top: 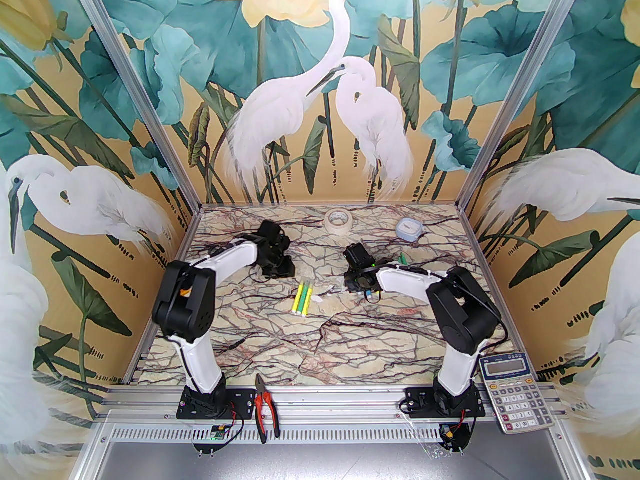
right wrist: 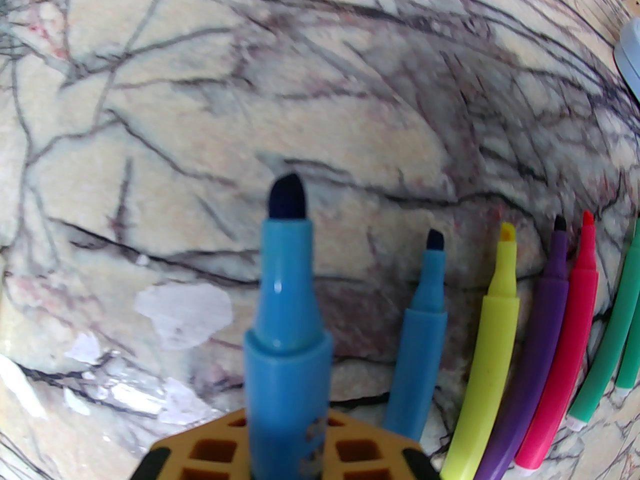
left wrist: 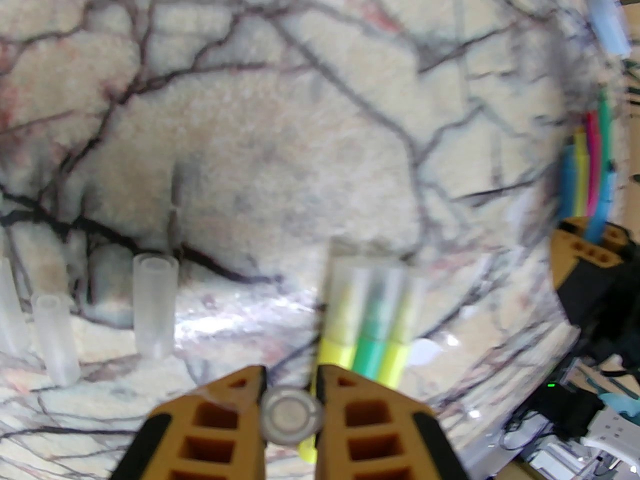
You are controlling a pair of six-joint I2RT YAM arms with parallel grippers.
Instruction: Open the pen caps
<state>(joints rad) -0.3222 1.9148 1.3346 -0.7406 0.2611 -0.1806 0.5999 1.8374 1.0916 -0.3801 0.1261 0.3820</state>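
From above, three short capped markers, yellow, green and yellow (top: 302, 299), lie side by side in the middle of the veined marble table (top: 320, 348). Red-handled pliers (top: 265, 408) rest on the near rail.

At the left wrist, the left gripper (left wrist: 291, 375) pinches one pale translucent pen cap (left wrist: 292, 414), seen end-on. Empty translucent caps (left wrist: 154, 308) stand upright to its left.

At the right wrist, the right gripper (right wrist: 285, 443) clamps an uncapped blue marker (right wrist: 285, 318). Bare-tipped blue, yellow, purple, pink and green markers (right wrist: 500, 318) lie beside it.
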